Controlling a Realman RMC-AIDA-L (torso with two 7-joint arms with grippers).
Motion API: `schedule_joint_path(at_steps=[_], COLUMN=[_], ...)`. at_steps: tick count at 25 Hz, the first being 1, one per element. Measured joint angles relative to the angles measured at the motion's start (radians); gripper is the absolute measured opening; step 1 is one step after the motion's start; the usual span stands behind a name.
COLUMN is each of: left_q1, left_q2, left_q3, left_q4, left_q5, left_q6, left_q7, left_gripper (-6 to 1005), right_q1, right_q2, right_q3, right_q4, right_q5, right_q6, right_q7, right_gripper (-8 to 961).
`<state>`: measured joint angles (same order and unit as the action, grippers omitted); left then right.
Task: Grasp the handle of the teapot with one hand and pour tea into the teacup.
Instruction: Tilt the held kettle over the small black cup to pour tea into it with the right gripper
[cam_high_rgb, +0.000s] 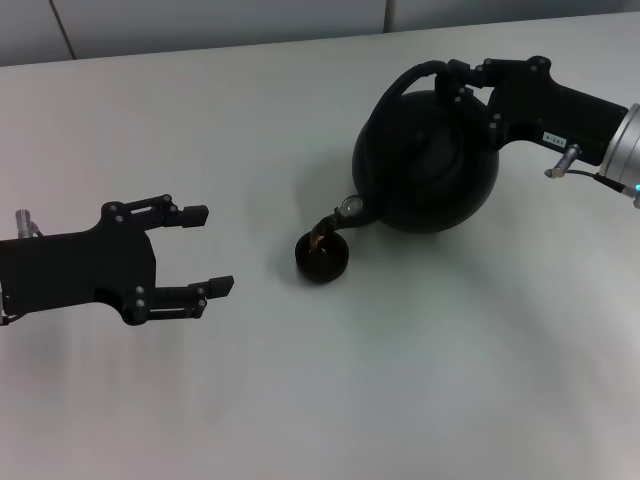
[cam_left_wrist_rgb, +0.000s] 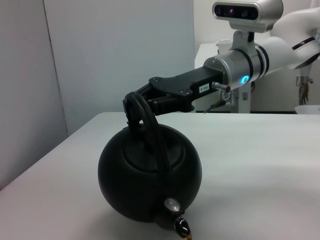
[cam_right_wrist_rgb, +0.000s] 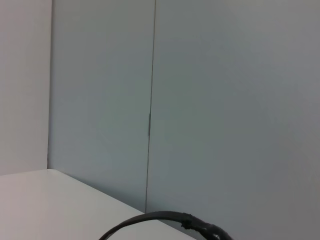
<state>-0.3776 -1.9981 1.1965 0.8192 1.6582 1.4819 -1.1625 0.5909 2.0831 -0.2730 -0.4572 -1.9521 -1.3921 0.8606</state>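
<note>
The round matte-black teapot (cam_high_rgb: 430, 165) is tipped toward its spout (cam_high_rgb: 350, 207), held up at the right of the table. My right gripper (cam_high_rgb: 456, 84) is shut on the arched handle (cam_high_rgb: 385, 100) near its top. Just below the spout sits the small black teacup (cam_high_rgb: 321, 258), and a thin amber streak runs from spout to cup. The left wrist view faces the teapot (cam_left_wrist_rgb: 150, 172) spout-on, with the right gripper (cam_left_wrist_rgb: 136, 106) clamped on the handle (cam_left_wrist_rgb: 152, 135). A piece of the handle (cam_right_wrist_rgb: 160, 217) arcs through the right wrist view. My left gripper (cam_high_rgb: 210, 250) rests open at the left, apart from the cup.
The white table (cam_high_rgb: 400, 380) runs to a pale wall at the back. Beyond the table, the left wrist view shows the robot's white right arm (cam_left_wrist_rgb: 280, 47) and white equipment in the background.
</note>
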Motion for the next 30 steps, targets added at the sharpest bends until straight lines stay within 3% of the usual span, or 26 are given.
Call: schedule_joint_path(at_steps=[30], left_q1=[0.005], left_q2=[-0.002], left_q3=[0.000], left_q4=[0.005], left_q5=[0.000], left_q6=[0.000], left_q7=[0.009], left_gripper=[813], right_q1=[0.003], right_q2=[0.001], right_q3=[-0.053], right_q4=[0.006], right_q5=[0.000], right_q6=[0.046], right_q7=[0.001], right_gripper=[152])
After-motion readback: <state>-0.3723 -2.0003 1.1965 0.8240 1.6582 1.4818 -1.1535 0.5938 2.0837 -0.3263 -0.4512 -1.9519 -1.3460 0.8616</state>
